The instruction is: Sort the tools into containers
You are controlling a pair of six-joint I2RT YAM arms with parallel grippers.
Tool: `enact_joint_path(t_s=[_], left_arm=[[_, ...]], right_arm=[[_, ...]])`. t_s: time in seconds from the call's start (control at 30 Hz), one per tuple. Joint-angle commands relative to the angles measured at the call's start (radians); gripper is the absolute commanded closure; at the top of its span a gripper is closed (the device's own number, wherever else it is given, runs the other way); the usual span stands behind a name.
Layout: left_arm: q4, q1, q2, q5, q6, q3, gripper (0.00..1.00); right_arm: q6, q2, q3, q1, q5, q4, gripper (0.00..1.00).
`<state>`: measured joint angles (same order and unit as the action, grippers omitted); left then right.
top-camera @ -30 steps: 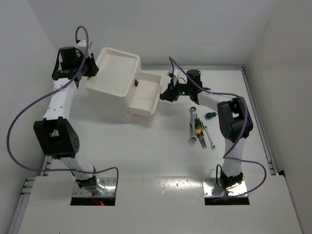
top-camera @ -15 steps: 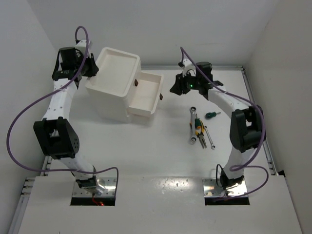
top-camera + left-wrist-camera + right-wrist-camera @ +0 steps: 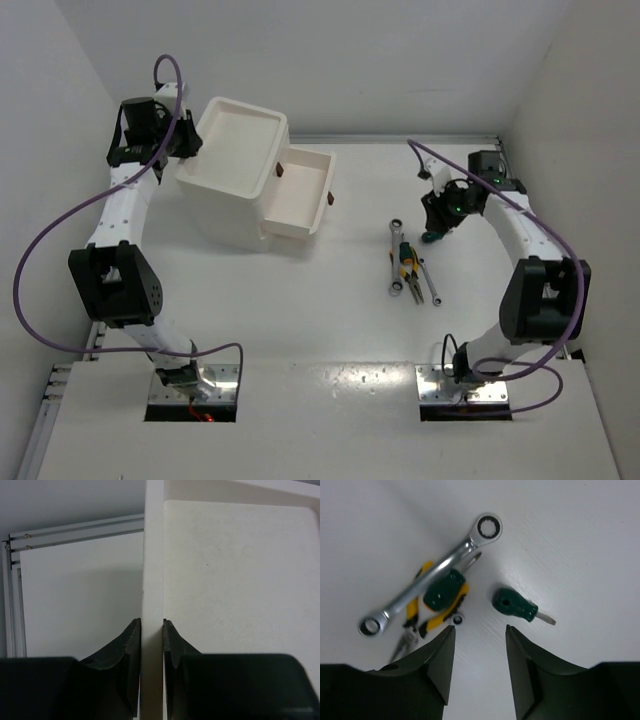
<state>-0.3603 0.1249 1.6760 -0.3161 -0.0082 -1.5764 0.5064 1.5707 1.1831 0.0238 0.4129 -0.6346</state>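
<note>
Left gripper (image 3: 151, 626) clamped on the top tray (image 3: 235, 565); right gripper (image 3: 480, 630) over the loose tools.

Left jaws were pinched narrow on the thin side wall of the top tray of the white cabinet (image 3: 228, 205). One drawer (image 3: 300, 192) stood pulled out to the right. Right jaws were parted about halfway with nothing between them, hanging above the table (image 3: 300, 300) just beside the green-handled screwdriver (image 3: 515, 607). The ratchet wrench (image 3: 435, 577) lay across the yellow-and-black pliers (image 3: 441, 594). A second slim wrench (image 3: 430, 282) lay alongside, mostly hidden in the wrist view. All the tools were on the table, well apart from the cabinet. Fingertip height above the table was probably small, but unclear.
</note>
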Motion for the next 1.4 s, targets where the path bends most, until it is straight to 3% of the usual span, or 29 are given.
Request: enact_joint_path(t_s=[0.0, 0.1, 0.17, 0.5, 1.1, 1.13, 1.23, 1.27, 1.37], left_arm=[[-0.198, -0.039, 0.048, -0.092, -0.067, 0.064, 1.0], [-0.198, -0.039, 0.057, -0.101, -0.067, 0.064, 1.0], [-0.198, -0.039, 0.057, -0.101, -0.067, 0.064, 1.0], [-0.198, -0.03, 0.057, -0.092, -0.067, 0.073, 1.0], [-0.207, -0.03, 0.067, -0.055, -0.067, 0.062, 1.0], [-0.207, -0.03, 0.067, -0.055, -0.058, 0.062, 1.0], [-0.207, -0.03, 0.067, -0.046, -0.058, 0.062, 1.0], [-0.207, -0.03, 0.067, -0.046, -0.058, 0.062, 1.0], [-0.207, -0.03, 0.067, -0.046, -0.058, 0.072, 1.0]], right_arm=[[0.468, 0.01, 0.036, 0.071, 0.154, -0.167, 0.53], [0.555, 0.081, 0.107, 0.105, 0.213, -0.235, 0.48], [0.658, 0.141, 0.133, 0.125, 0.224, -0.246, 0.39], [0.862, 0.324, 0.217, 0.134, 0.195, -0.24, 0.31], [0.971, 0.532, 0.337, 0.085, 0.099, -0.375, 0.31], [0.971, 0.543, 0.337, 0.085, 0.09, -0.385, 0.32], [0.971, 0.554, 0.346, 0.076, 0.081, -0.386, 0.49], [0.971, 0.554, 0.346, 0.076, 0.081, -0.386, 0.66], [0.96, 0.563, 0.346, 0.076, 0.081, -0.386, 0.94]])
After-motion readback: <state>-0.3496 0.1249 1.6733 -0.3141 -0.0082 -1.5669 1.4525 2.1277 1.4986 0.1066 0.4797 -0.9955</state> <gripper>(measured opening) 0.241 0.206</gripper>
